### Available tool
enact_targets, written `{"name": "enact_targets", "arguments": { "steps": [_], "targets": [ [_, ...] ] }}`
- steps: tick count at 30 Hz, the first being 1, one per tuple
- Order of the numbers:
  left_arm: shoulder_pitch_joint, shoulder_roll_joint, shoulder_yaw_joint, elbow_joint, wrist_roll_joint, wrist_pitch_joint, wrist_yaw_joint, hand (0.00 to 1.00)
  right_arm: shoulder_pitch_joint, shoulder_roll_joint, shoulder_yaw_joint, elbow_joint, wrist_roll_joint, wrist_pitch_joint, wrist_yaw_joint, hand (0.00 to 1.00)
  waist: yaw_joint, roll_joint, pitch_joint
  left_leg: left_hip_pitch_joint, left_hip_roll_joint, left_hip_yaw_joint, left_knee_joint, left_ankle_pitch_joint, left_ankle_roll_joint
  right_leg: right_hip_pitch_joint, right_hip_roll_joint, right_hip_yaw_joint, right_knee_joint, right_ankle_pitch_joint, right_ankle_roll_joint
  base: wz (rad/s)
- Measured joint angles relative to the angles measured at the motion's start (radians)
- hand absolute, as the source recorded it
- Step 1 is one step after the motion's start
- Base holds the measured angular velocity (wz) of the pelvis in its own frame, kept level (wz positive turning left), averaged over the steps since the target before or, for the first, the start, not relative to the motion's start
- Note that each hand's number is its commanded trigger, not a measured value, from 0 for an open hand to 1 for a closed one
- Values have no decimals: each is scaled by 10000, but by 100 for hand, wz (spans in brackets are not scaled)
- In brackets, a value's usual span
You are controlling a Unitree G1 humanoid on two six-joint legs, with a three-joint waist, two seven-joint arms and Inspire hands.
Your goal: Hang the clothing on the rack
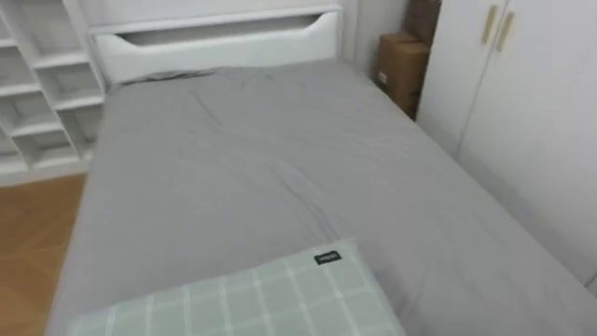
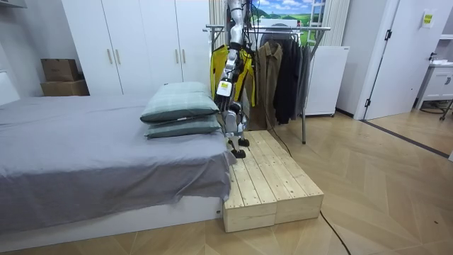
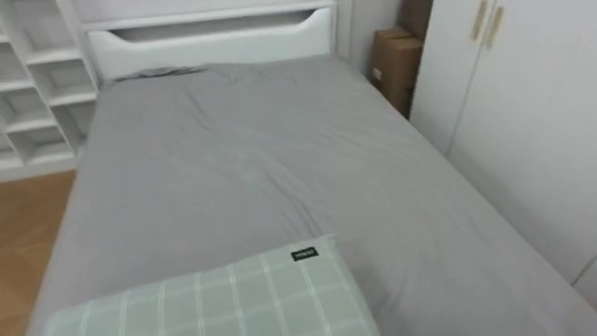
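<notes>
With the clothes (image 2: 282, 71) noted on the rack (image 2: 311, 28) behind the robot, the bed (image 1: 280, 168) being faced, one hand open and the other in a state that cannot be told, a turn rackward is advised before reaching.

Grey-sheeted bed (image 3: 252, 159) centre. Green checked pillow (image 3: 224, 299) at 6 o'clock, lying on another pillow. White headboard (image 3: 215, 42) at 12. Cardboard box (image 3: 394, 61) at 1. White wardrobe (image 3: 522, 112) at 3. White shelves (image 3: 33, 93) at 10. Wooden floor (image 3: 28, 224) at 8.
</notes>
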Motion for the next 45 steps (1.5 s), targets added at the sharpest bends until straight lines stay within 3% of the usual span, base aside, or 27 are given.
{"name": "enact_targets", "arguments": {
  "steps": [6,7,10,16,21,23,24,27,33,38,43,45],
  "targets": [
    [351,-49,305,79,34,-16,124,0,-76,-3,13,23,-867,350,318,0,241,-182,26,34,-172,-500,156,-38,29,369,-27,-125,2,3,-25,32],
    [373,-67,399,84,48,22,123,0,-89,-6,25,32,-968,374,331,0,296,-175,73,-6,-204,-648,240,-91,38,420,-23,-110,-2,-4,-15,37],
    [450,-79,517,81,41,124,123,0,-196,6,181,141,-1033,455,530,0,405,-211,110,-124,-240,-954,463,-292,48,588,62,-98,-151,-20,12,30],
    [496,-80,631,-13,47,423,-84,0,-200,-5,265,297,-1070,608,1058,0,444,-178,75,-557,-271,-1589,1130,-475,10,741,251,-221,-151,-41,26,33],
    [472,-94,634,-11,688,508,-265,0,-146,-63,253,310,-737,784,1282,0,322,-166,66,-708,-284,-1621,1404,-479,-19,888,275,-481,-188,-192,-46,18],
    [448,-91,593,-7,857,529,-266,0,-95,-75,253,310,-552,796,1419,0,302,-186,54,-710,-356,-1615,1419,-472,-27,914,240,-401,-317,-377,26,4],
    [423,-117,578,-18,937,587,-281,0,-41,-114,253,311,-397,796,1508,0,276,-265,96,-721,-375,-1616,1394,-440,-31,882,226,-395,-355,-391,36,0],
    [436,-103,591,-28,1205,680,-279,0,137,-129,209,308,-181,793,1654,0,273,-226,-52,-689,-415,-1568,1256,-376,-3,932,167,-388,-399,-389,56,0],
    [284,-98,605,-320,1202,682,-255,0,121,-123,168,332,-194,793,1863,0,216,-306,-57,-628,-526,-1546,1063,-330,17,961,93,-386,-465,-344,85,3],
    [58,-114,561,-318,1134,488,-251,0,110,-114,273,328,-201,787,1831,0,264,-295,-5,-527,-544,-1542,999,-332,23,1064,96,-383,-442,-220,74,8],
    [38,-129,562,-310,1124,395,-250,0,-106,-100,481,375,-205,787,1800,0,296,-246,143,-517,-558,-1536,931,-333,24,1050,85,-373,-458,-217,77,0],
    [84,-140,560,-307,1124,395,-244,0,-106,-101,480,414,-199,788,1799,0,292,-233,156,-529,-558,-1536,912,-333,24,1026,85,-370,-459,-217,77,0]
  ]
}}
